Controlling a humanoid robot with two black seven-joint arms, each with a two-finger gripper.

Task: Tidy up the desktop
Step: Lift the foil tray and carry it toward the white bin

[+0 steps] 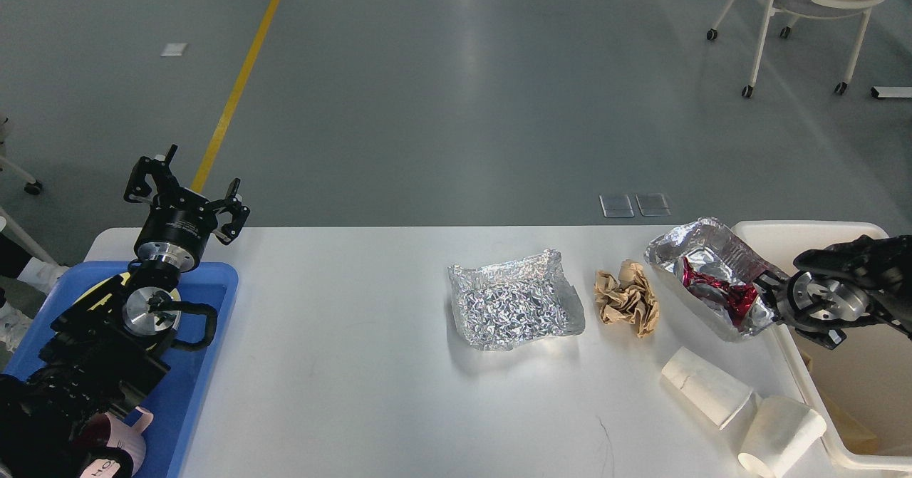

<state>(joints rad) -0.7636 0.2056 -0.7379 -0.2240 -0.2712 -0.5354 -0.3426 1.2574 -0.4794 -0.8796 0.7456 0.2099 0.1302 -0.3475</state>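
Rightward, the right gripper (768, 294) has its fingers closed on the near edge of a foil tray (702, 264), which is tilted up off the desktop (342, 364) with a crumpled red object (716, 289) inside it. The tray hangs just beside the rim of a cream bin (798, 230) at the desktop's right end. Left of the tray lies a ball of brown paper (627, 298), and further left a second foil tray (513, 308), flattened and open, resting flat near the desktop's middle. Nearer the robot, two white paper cups (705, 387) (781, 435) lie on their sides, touching or nearly so, close to the bin. The left gripper (187, 191) is raised over the far left corner, fingers spread apart and holding nothing. Beneath that arm sits a blue tray (214, 321) at the desktop's left end, with a pink mug (135, 432) in its near part. The desktop fills the lower half of the view.
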